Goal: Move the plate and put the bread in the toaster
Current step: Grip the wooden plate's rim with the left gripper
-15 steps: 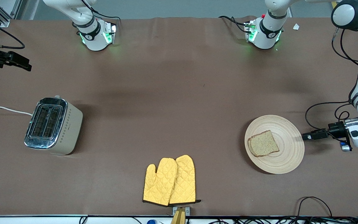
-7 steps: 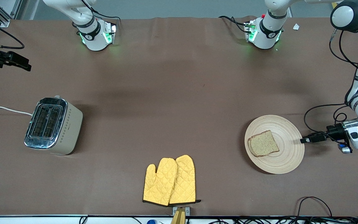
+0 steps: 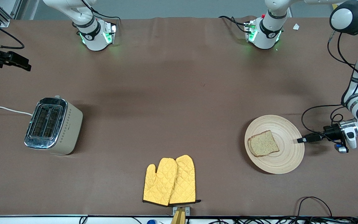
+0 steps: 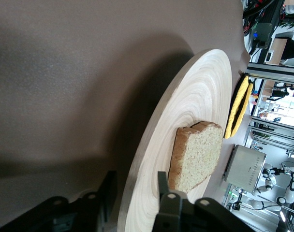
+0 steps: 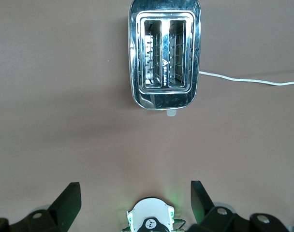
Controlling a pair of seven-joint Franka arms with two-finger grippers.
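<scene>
Two jobs sit ahead of me, and I judge the first is in hand: moving the plate (image 3: pixel 286 158), with the bread slice (image 3: pixel 263 143) lying on it. My left end effector (image 3: pixel 300 140) is low at the plate's rim, one finger (image 4: pixel 170 203) above the wood and the other below it, straddling the edge. They look partly apart, closing in on the rim, but I cannot tell whether they have clamped it yet. Next, I think, the grip must seat firmly on the rim before I drag or lift, keeping the plate level so the bread doesn't slide off.

My right end effector (image 5: pixel 132 203) waits over the surface near the two-slot toaster (image 3: pixel 53 126), fingers spread wide, holding nothing. The toaster's slots (image 5: pixel 164 53) are empty. A pair of yellow oven mitts (image 3: pixel 170 180) lies nearer the front camera, between toaster and plate.
</scene>
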